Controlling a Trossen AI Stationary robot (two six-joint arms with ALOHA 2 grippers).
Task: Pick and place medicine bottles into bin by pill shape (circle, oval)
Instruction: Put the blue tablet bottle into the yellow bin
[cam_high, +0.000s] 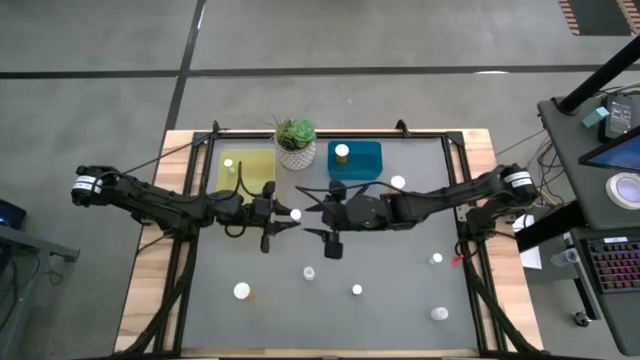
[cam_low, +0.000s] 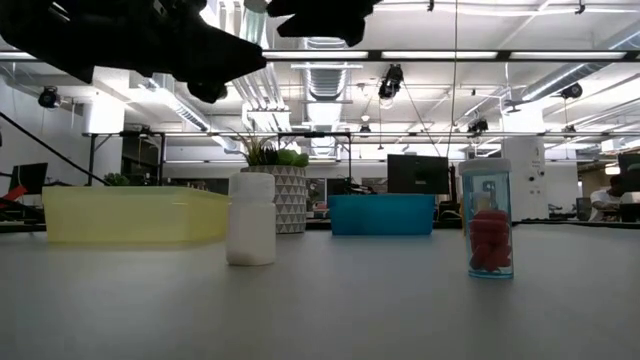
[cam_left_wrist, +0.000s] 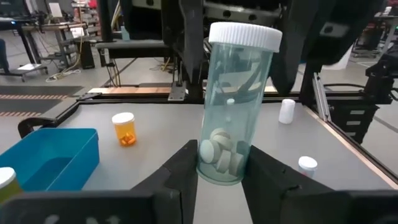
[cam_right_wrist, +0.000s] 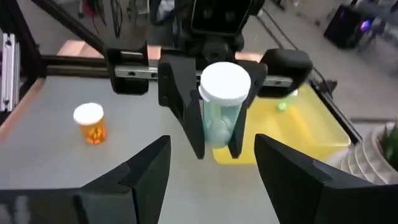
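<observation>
Clear plastic, white-capped, the medicine bottle (cam_left_wrist: 233, 106) sits clamped in the left gripper (cam_left_wrist: 219, 167), held aloft just in front of the plant (cam_high: 296, 142); the right gripper (cam_right_wrist: 211, 158) faces it, fingers apart. Beside the plant, the yellow bin (cam_high: 247, 166) and blue bin (cam_high: 355, 160) each hold a bottle, while several others remain scattered on the table (cam_high: 390, 290).

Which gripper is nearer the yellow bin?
Left. The left gripper, shut on a clear bottle, sits just beside the yellow bin; the right gripper, open, is farther toward the table's middle.
</observation>
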